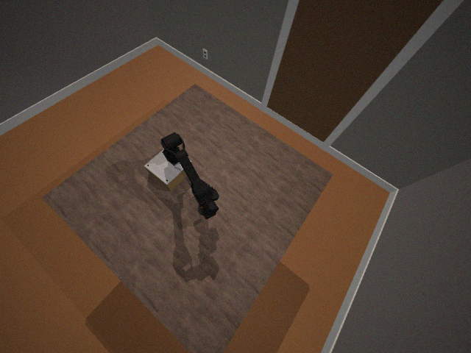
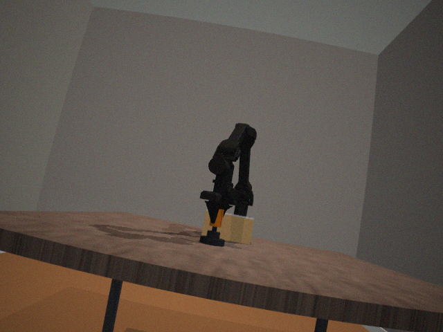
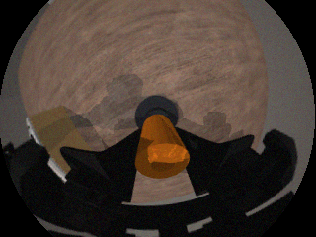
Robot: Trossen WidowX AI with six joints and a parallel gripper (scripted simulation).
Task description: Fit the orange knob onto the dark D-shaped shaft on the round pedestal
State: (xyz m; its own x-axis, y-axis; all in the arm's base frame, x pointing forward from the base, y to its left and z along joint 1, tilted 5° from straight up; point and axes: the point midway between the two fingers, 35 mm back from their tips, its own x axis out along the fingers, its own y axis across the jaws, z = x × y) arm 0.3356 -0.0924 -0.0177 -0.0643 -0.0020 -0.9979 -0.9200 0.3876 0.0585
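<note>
Orange all over, the knob [image 2: 219, 218] [image 3: 160, 143] is up at the top of the dark shaft [image 2: 214, 229], with the end effector [image 2: 217, 218] [image 3: 158, 130] squeezing its sides. Under it is the round pedestal [image 2: 212, 241] [image 3: 157, 105], on the tabletop [image 1: 235, 243] [image 2: 160, 257] [image 3: 148, 49]. The knob is not down on the pedestal. It could get stuck if its flat side and the shaft's flat side don't match, and nobody can see the shaft's flat side. Pushing hard then could tip the knob or make it slip in the grip. Letting go too soon could leave it sitting high or make it fall. I count one knob, one shaft, one pedestal, one arm [image 1: 192, 174] [image 2: 244, 160] and one pale yellow block [image 1: 176, 181] [image 2: 237, 228] [image 3: 59, 130].
</note>
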